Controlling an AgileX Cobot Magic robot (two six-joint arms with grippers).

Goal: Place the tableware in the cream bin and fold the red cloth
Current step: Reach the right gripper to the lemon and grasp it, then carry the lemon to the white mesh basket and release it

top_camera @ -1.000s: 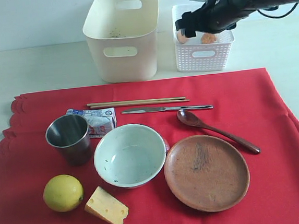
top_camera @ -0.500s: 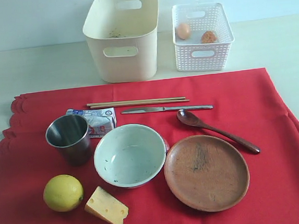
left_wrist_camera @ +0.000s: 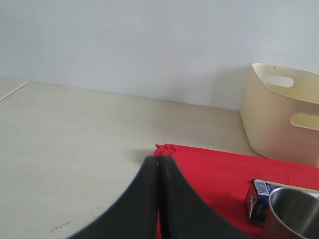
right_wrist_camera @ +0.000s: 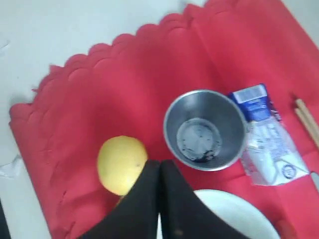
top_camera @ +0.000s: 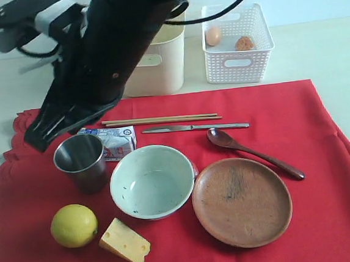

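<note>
The red cloth (top_camera: 324,155) lies flat with its scalloped edge at the left. On it are the steel cup (top_camera: 79,155), speckled bowl (top_camera: 152,182), wooden plate (top_camera: 241,202), dark spoon (top_camera: 253,152), chopsticks (top_camera: 161,118) and knife (top_camera: 193,127). The cream bin (top_camera: 157,65) stands behind, partly hidden by my right arm. My right gripper (top_camera: 39,140) is shut and empty, held high beside the cup (right_wrist_camera: 204,129). My left gripper (left_wrist_camera: 158,160) is shut and empty, high at the cloth's far-left corner (left_wrist_camera: 214,169), facing the bin (left_wrist_camera: 284,114).
A lemon (top_camera: 73,225), a cheese wedge (top_camera: 124,241) and a small carton (top_camera: 114,139) also lie on the cloth. The white lattice basket (top_camera: 238,43) at the back right holds an egg (top_camera: 214,35) and a brown food item (top_camera: 244,43).
My right arm left the white basket, rose out of view, then swung across to the left. It now covers part of the cream bin, and its gripper is beside the cup.
</note>
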